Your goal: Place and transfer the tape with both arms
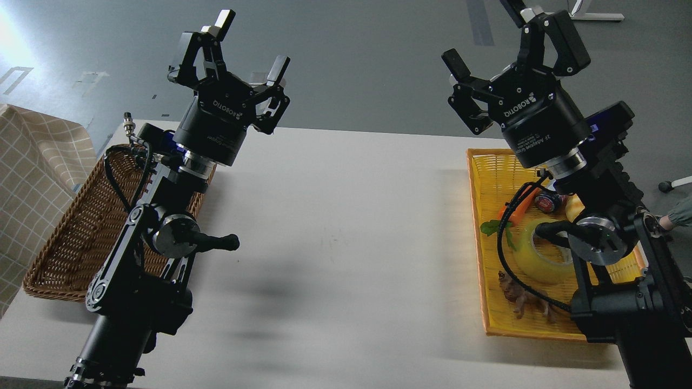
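Right arm [611, 254] partly hides tape [535, 259]; left gripper [250, 46], right gripper [505, 40] both spread, empty.

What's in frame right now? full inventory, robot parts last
table: 1, white, fills the middle of the view
brown basket: 1, dark wicker, left edge of table
checked cloth: 1, beige with white grid, far left beside the brown basket
yellow tray: 1, woven, right side of table
tape: 1 roll, translucent yellow, in the yellow tray, partly behind the right arm
carrot: 1, orange with green leaves, in the tray above the tape
brown figure: 1, small, near end of tray; too small to tell more
left tool: 1, black, open, raised over the table's left side
right tool: 1, black, open, raised above the tray
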